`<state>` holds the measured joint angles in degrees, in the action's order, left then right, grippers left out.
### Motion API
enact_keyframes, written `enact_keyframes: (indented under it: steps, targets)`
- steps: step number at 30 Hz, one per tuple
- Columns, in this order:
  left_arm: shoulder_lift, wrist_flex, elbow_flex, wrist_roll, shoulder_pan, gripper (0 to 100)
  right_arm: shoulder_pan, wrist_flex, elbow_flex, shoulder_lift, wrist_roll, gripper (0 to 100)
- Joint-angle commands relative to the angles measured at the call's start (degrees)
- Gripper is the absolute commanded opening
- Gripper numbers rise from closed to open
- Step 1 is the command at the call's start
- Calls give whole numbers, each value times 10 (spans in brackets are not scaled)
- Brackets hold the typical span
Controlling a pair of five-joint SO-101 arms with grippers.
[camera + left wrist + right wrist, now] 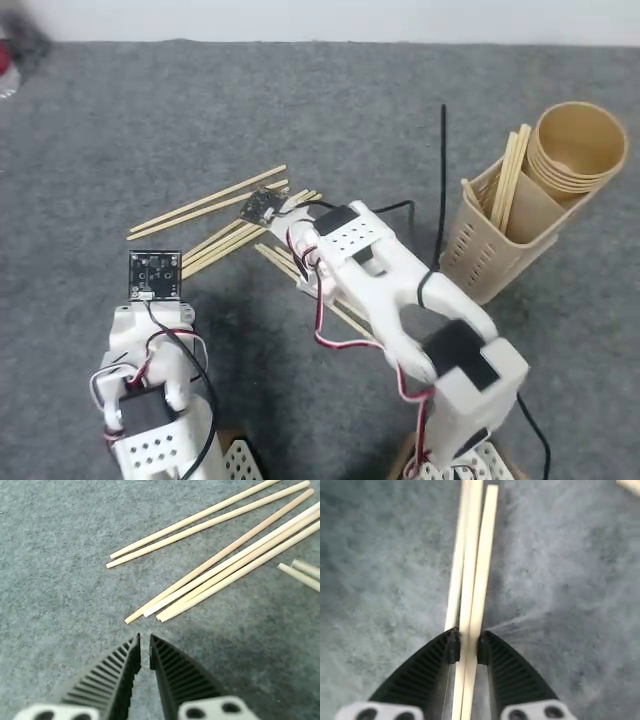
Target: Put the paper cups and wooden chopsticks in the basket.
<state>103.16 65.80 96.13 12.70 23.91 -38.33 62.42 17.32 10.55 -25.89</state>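
Since the chopsticks [470, 570] belong in the basket [470, 255] at three o'clock, the right gripper [467, 642] clamps two; the left gripper [145, 647] sits with jaws together, empty.

Support: grey carpeted table [330, 110]. Lying directly on it are a pair of wooden chopsticks [200, 528] and, just beside the pair, a tighter bundle of chopsticks [225, 572], angled across the carpet. A beige slotted basket [475, 255] stands at the right edge, with a black cable [443, 170] beside it.
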Motion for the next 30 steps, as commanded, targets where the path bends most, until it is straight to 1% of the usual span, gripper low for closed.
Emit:
enact_keyframes:
  steps: [1, 4, 8, 12, 14, 16, 17, 19, 21, 23, 25, 27, 30]
  targets:
    - [12, -11, -1, 5, -2, 33, 6, 32, -18, -94, -10, 6]
    - [12, -11, -1, 5, -2, 33, 29, 87, -65, -182, -8, 6]
    - [12, -11, -1, 5, -2, 33, 73, 142, -181, -310, -6, 6]
    - [12, -11, -1, 5, -2, 33, 123, 138, -269, -406, -5, 6]
    - [12, -10, -1, 5, -2, 33, 158, 112, -280, -446, -4, 6]
    - [12, -10, -1, 5, -2, 33, 207, 80, -277, -483, 25, 6]
    - [12, -9, -1, 5, -2, 33, 242, 64, -271, -505, 52, 6]
    - [12, -9, -1, 5, -2, 33, 273, 52, -250, -537, 84, 6]
    - [12, -9, -1, 5, -2, 33, 281, 75, -223, -577, 116, 6]
    - [12, -9, -1, 5, -2, 33, 281, 110, -196, -620, 122, 6]
    - [12, -9, -1, 5, -3, 33, 284, 114, -164, -660, 122, 6]
    - [12, -9, 0, 5, -3, 33, 302, 73, -123, -689, 117, 6]
    - [12, -10, 1, 5, -4, 33, 333, -39, -32, -726, 121, 6]
